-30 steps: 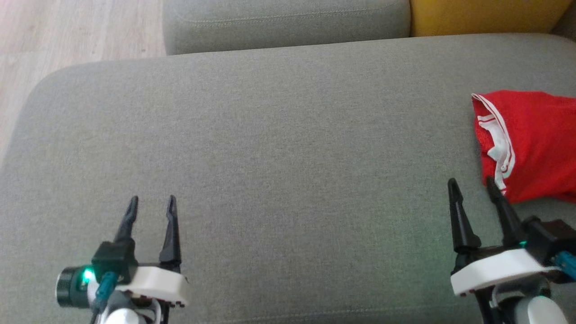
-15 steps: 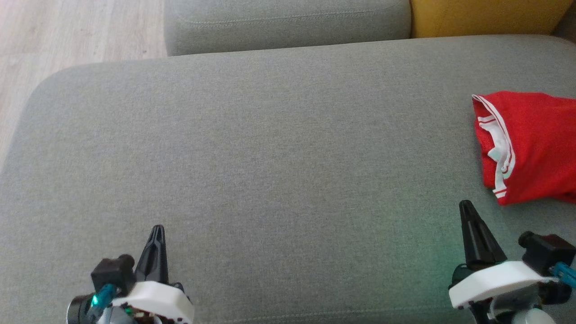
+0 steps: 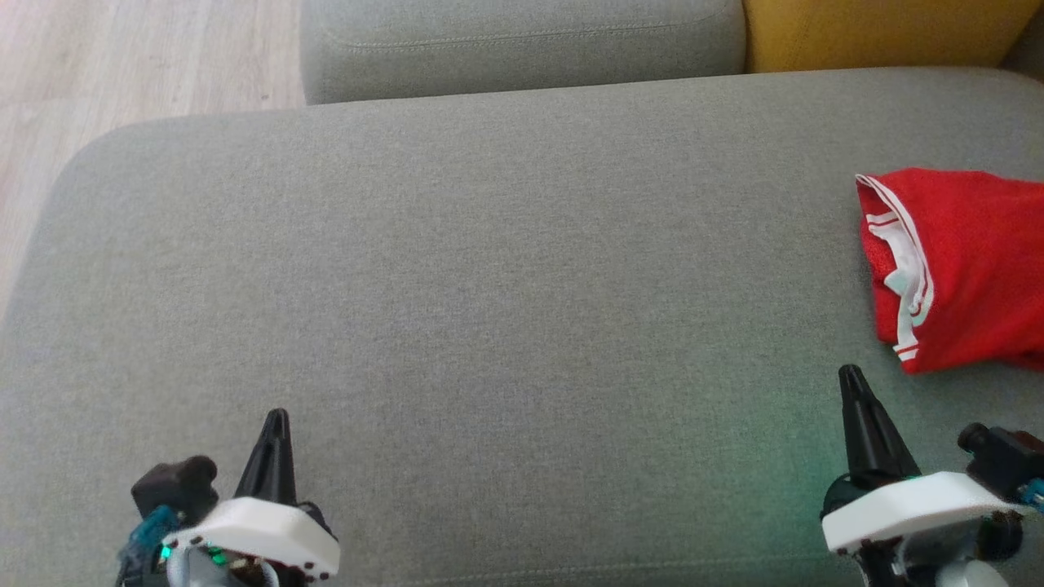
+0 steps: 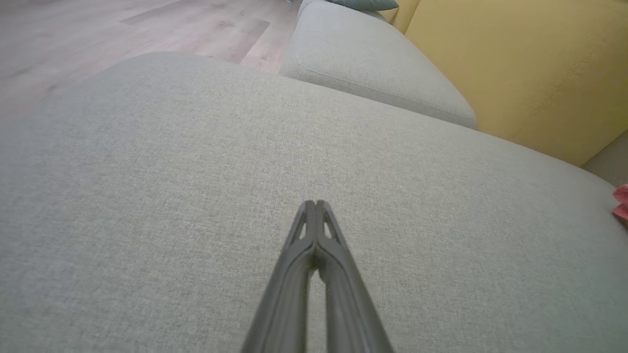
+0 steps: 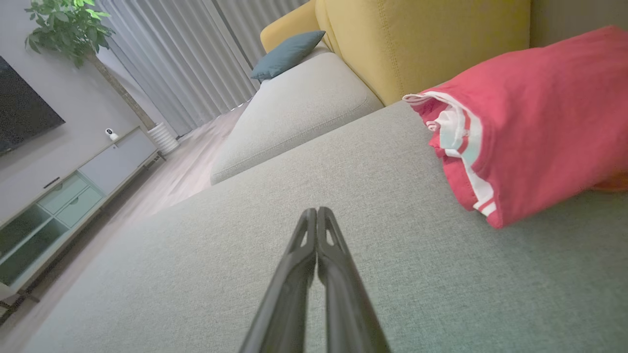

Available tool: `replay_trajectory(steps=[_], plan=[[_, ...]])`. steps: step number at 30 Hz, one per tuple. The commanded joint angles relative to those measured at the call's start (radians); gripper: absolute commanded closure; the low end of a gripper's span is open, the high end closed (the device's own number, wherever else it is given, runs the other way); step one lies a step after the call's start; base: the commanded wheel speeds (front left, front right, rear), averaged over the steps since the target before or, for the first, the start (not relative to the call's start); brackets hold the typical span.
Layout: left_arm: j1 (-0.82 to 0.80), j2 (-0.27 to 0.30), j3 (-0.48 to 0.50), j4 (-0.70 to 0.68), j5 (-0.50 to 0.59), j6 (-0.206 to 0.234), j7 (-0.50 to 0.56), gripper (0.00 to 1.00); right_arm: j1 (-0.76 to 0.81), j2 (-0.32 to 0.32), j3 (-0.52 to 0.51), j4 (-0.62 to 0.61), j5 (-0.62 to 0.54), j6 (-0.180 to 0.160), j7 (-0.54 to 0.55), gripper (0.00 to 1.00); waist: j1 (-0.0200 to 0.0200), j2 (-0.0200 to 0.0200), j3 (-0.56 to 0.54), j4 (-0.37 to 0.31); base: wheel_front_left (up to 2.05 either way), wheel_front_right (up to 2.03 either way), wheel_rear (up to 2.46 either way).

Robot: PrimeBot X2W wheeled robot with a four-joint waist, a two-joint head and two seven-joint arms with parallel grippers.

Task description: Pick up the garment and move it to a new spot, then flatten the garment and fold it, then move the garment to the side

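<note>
The garment (image 3: 966,265) is red with white striped trim and lies folded at the right edge of the grey sofa cushion (image 3: 489,285). In the right wrist view the garment (image 5: 535,122) sits up and to the right of my fingers. My right gripper (image 3: 851,377) is shut and holds nothing, a short way in front of the garment's near corner. My left gripper (image 3: 276,417) is shut and holds nothing at the lower left, far from the garment. Both wrist views show the fingertips pressed together: left gripper (image 4: 314,203), right gripper (image 5: 314,211). A sliver of the garment (image 4: 621,202) shows at the right edge of the left wrist view.
A second grey cushion (image 3: 522,41) lies behind the main one, beside a yellow sofa back (image 3: 881,28). Wooden floor (image 3: 122,57) lies off the cushion's left edge. The right wrist view shows a teal pillow (image 5: 287,54), a cabinet (image 5: 73,196) and a plant (image 5: 68,24).
Both grippers went from open to shut and drew back toward the bottom of the head view. The right gripper moved away from the garment, which stayed put.
</note>
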Motion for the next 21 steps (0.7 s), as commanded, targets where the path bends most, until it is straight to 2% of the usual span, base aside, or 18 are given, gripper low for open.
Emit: replay_trajectory(steps=[1,21], plan=[[-0.050,0.006,0.027,-0.026,-0.022,-0.013,0.000,1.00,-0.052,-0.017,0.002,-0.026,0.026,0.002,-0.001,1.00,0.0000,-0.0001,0.000,0.000,0.00,0.00,0.00],[-0.073,-0.013,0.090,-0.012,-0.262,-0.075,0.054,1.00,-0.085,-0.026,-0.007,0.019,0.276,0.003,0.007,1.00,0.0000,-0.0001,-0.009,0.004,0.00,0.00,0.00]])
